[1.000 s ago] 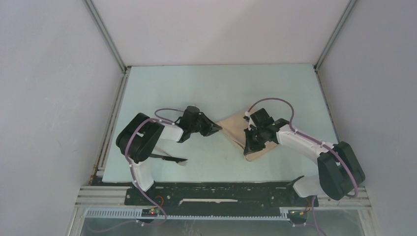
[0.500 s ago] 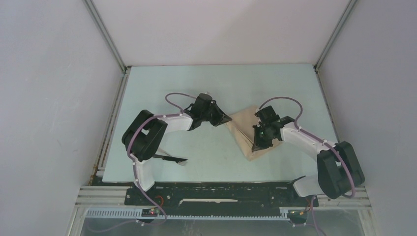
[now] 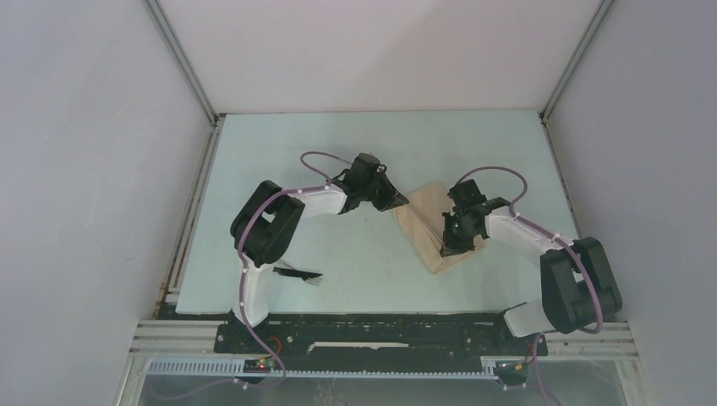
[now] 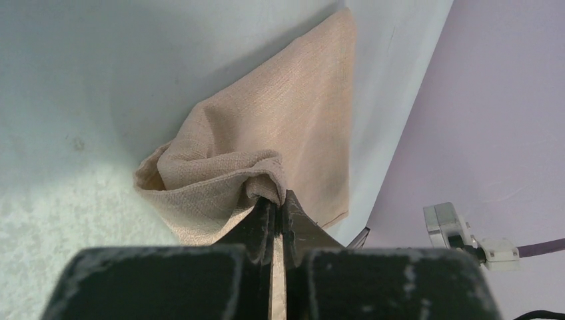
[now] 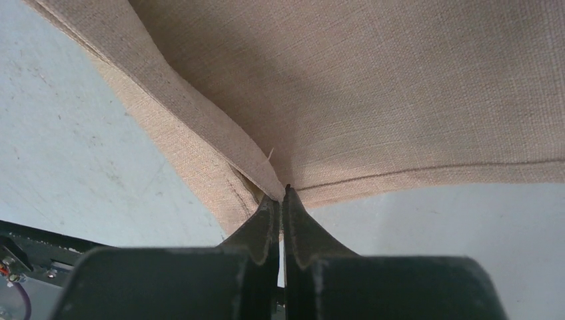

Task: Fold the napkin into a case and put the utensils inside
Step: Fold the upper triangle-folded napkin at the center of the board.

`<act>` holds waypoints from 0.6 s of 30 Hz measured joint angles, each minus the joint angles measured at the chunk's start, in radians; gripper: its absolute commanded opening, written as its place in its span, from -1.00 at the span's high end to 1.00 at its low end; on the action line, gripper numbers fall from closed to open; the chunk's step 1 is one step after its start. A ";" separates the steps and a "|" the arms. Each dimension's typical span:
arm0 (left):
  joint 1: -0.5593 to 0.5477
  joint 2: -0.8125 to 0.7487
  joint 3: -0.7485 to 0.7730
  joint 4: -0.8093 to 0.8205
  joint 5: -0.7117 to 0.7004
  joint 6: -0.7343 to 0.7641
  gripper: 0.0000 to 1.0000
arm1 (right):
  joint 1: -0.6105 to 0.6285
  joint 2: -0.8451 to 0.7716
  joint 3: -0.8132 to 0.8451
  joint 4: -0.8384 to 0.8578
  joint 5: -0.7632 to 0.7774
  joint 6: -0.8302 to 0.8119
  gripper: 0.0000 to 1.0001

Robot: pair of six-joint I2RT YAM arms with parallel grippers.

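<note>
Broad pale surface (image 3: pixel 338 152) first, with the napkin (image 3: pixel 423 222) lying right of centre, folded to a tan wedge, long crease running from its left corner down toward the near edge. Gripped close to both ends of that crease: left tool (image 3: pixel 397 203) shut tight on a bunched fold at the left corner, plain in the left wrist view, cloth spreading away beyond the tips. Right tool (image 3: pixel 446 247) likewise closed, nipping the layered hem on the near-right side. So, cloth spanning between the two tools, rightward from the left one, leftward and away from the right one. Probably another fold across that crease to come, depending on both pinches holding. Well apart, the utensils (image 3: pixel 298 273), lying crosswise just beside the left arm (image 3: pixel 266 228) near its base, so far nearer that arm. A dark piece and a pale, fork-like end legible there.
</note>
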 measured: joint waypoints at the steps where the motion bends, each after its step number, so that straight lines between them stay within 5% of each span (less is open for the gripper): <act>1: 0.000 0.008 0.011 -0.004 0.001 0.000 0.96 | -0.002 0.005 0.000 0.003 0.000 0.000 1.00; 18: -0.005 0.071 0.082 -0.016 0.006 -0.002 1.00 | -0.082 0.029 0.006 0.025 0.013 -0.020 1.00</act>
